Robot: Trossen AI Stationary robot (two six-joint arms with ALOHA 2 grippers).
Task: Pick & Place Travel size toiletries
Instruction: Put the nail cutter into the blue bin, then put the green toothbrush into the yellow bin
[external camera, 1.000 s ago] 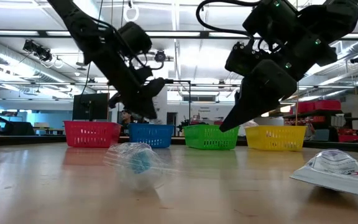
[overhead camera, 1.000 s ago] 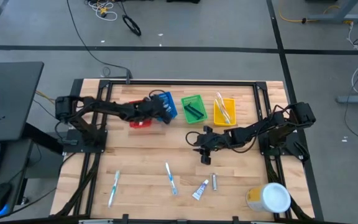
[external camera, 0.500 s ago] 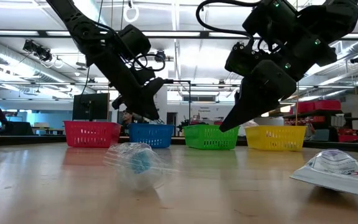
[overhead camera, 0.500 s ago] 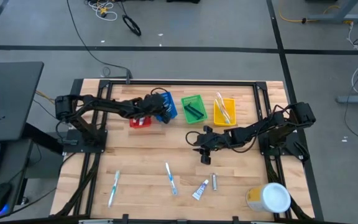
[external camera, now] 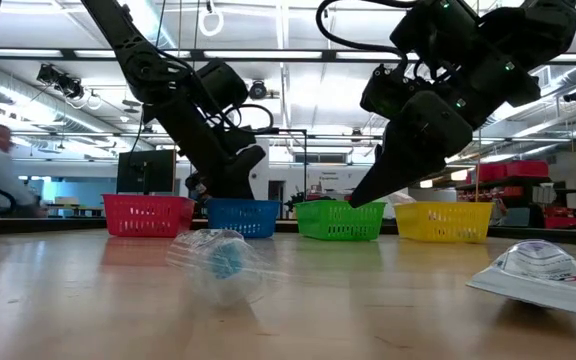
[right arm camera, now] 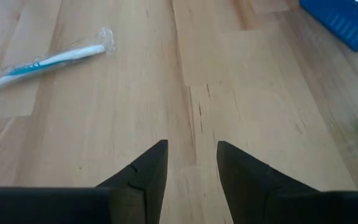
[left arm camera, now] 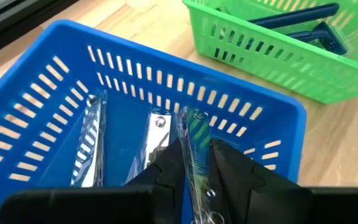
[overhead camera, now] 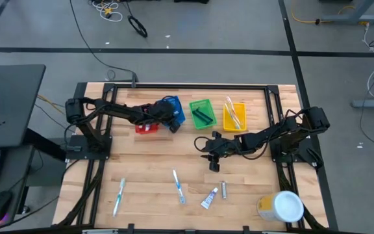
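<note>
Left wrist view: left tool (left arm camera: 197, 163) pinches a wrapped item (left arm camera: 197, 146) over the blue bin (left arm camera: 36, 93).

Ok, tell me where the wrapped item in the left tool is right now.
In the left wrist view the wrapped item sits pinched in the left tool over the blue bin, beside the green bin.

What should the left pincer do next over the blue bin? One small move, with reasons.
Probably open and let go. The left pincer is over the blue bin, its fingers closed on a wrapped item, with two similar wrapped items already lying inside. The drop looks lined up, so releasing should land it with them.
</note>
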